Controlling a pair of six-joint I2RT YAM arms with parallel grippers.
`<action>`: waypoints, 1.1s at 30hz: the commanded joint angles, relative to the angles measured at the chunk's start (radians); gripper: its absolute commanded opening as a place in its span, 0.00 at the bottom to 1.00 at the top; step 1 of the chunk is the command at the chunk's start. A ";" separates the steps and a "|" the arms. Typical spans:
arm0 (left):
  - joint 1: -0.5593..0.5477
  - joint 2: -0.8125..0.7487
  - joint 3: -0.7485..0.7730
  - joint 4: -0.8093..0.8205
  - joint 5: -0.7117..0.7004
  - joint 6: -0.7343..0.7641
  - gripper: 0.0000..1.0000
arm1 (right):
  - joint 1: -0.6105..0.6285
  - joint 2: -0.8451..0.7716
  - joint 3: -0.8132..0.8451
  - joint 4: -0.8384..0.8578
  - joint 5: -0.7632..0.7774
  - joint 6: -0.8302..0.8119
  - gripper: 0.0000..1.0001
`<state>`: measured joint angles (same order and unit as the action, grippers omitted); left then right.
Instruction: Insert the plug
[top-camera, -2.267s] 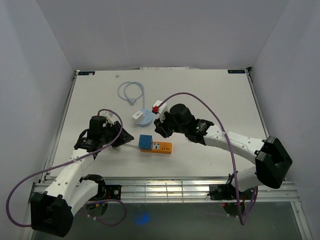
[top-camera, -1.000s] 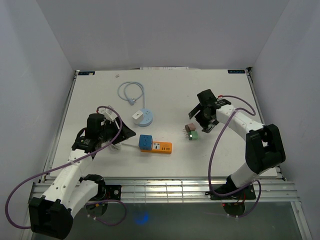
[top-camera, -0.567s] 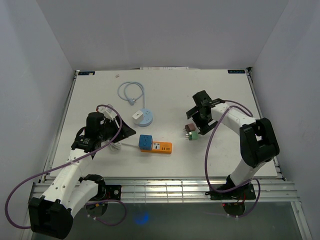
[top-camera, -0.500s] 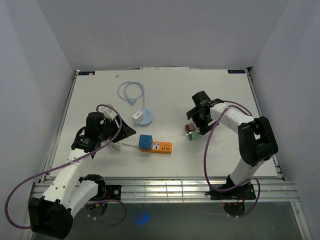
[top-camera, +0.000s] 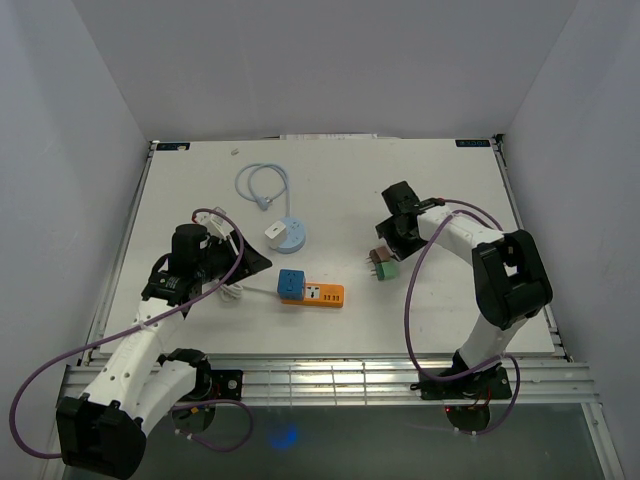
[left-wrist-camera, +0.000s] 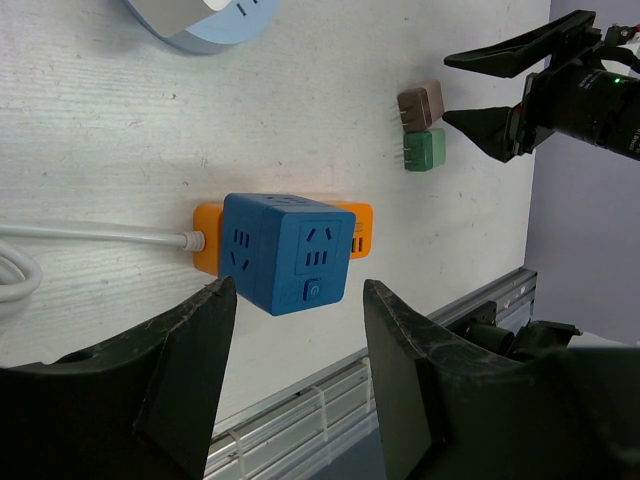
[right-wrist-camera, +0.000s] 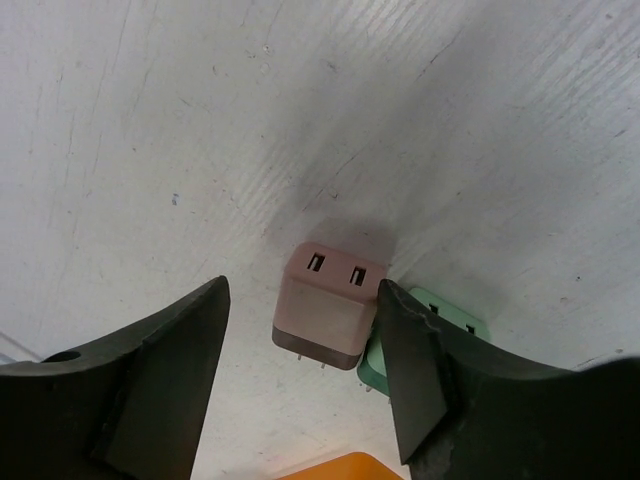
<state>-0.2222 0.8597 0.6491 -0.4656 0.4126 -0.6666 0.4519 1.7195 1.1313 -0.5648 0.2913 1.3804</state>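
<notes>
A brown-pink plug adapter (right-wrist-camera: 325, 312) lies on the white table with a green one (right-wrist-camera: 432, 330) touching its side; both also show in the top view, the brown one (top-camera: 379, 257) above the green one (top-camera: 387, 270). My right gripper (right-wrist-camera: 305, 335) is open and hangs just above the brown adapter, jaws either side of it, not touching. An orange power strip (top-camera: 324, 295) with a blue cube socket (top-camera: 290, 284) on its left end lies mid-table. My left gripper (left-wrist-camera: 295, 340) is open and empty, just left of the blue cube (left-wrist-camera: 288, 252).
A round light-blue hub (top-camera: 283, 236) with a looped cable (top-camera: 262, 185) lies behind the strip. The strip's white cord (top-camera: 222, 291) runs left under my left arm. The table's metal front rail (top-camera: 330, 375) is close below.
My right arm swung from above the strip to the right. It has since moved in and lowered over the two adapters. My left arm has barely moved.
</notes>
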 joint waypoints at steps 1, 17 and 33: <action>0.006 -0.016 0.012 0.019 0.022 0.002 0.64 | 0.021 0.023 0.021 -0.001 0.019 0.035 0.68; 0.006 -0.021 0.011 0.007 0.015 0.016 0.64 | 0.059 0.054 -0.010 0.036 0.051 0.075 0.55; 0.006 -0.010 0.055 0.088 0.129 0.062 0.72 | 0.071 -0.092 -0.025 0.161 0.183 -0.159 0.17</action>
<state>-0.2222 0.8585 0.6559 -0.4381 0.4904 -0.6277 0.5133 1.7046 1.1076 -0.4389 0.3920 1.3052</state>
